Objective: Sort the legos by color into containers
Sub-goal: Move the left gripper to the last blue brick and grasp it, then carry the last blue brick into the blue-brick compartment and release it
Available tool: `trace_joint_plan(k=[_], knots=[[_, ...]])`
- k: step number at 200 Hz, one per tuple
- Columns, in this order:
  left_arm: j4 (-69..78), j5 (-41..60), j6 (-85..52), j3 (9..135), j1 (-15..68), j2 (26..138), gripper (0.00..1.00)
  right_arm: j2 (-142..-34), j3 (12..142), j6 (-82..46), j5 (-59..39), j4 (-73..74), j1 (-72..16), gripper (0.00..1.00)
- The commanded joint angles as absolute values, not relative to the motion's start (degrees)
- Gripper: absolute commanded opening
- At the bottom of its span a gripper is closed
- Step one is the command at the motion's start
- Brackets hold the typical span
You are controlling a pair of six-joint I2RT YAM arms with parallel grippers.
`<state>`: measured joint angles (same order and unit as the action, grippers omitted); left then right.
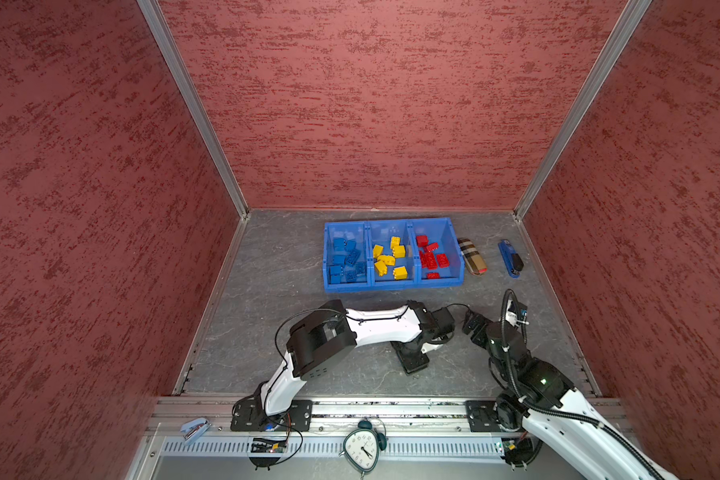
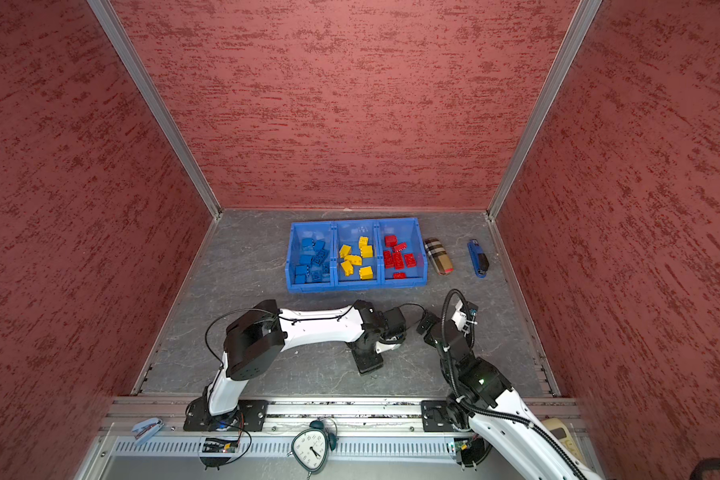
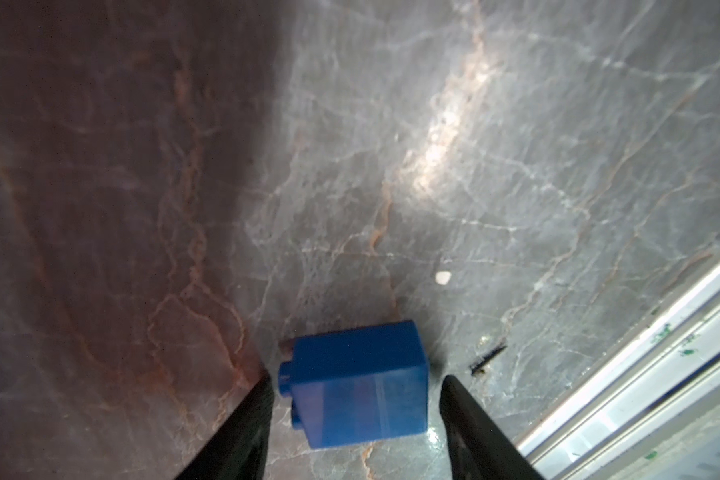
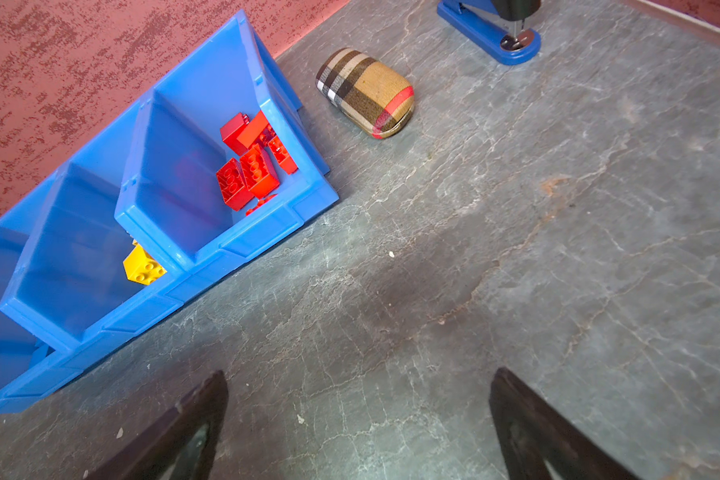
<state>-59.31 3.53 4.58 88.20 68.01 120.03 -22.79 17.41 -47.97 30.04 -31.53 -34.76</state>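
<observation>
A blue lego (image 3: 356,386) lies on its side on the grey table, studs towards one finger. My left gripper (image 3: 357,376) is open around it, a narrow gap on each side; in both top views the gripper (image 1: 414,365) hides the brick. The containers (image 1: 391,286) stand as a blue row of three at the back. The left bin holds blue legos (image 1: 346,259), the middle one yellow legos (image 1: 389,259), the right one red legos (image 1: 431,257). My right gripper (image 4: 359,373) is open over bare table, in front of the containers' right end (image 1: 470,322).
A tan plaid case (image 1: 471,255) and a blue-and-black stapler (image 1: 511,257) lie right of the containers. An aluminium rail (image 3: 641,353) runs along the table's near edge, close to the left gripper. An alarm clock (image 1: 362,449) sits beyond that rail. Red walls enclose three sides.
</observation>
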Motion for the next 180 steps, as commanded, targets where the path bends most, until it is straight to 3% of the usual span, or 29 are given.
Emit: trace_joint_plan(k=[1,52,111,144,180], knots=[[-58.36,1.96,2.26,88.42,68.42,122.76,0.58,-22.94,16.88,-47.97,31.64,-29.84,-34.63,0.99],[-57.22,-1.24,-0.97,87.19,69.35,122.34,0.55,-22.94,16.70,-48.28,31.63,-29.99,-34.63,0.99],[-54.58,0.43,-0.27,84.17,67.52,119.52,0.33,-23.25,16.90,-47.11,30.73,-29.05,-34.65,0.99],[-52.02,-1.69,-3.38,80.23,62.98,115.15,0.30,-27.41,16.17,-37.43,18.92,-17.78,-34.62,0.99],[-49.57,-3.61,-5.66,75.37,55.23,106.28,0.30,-47.17,21.16,-28.98,4.40,-3.63,-34.96,0.99]])
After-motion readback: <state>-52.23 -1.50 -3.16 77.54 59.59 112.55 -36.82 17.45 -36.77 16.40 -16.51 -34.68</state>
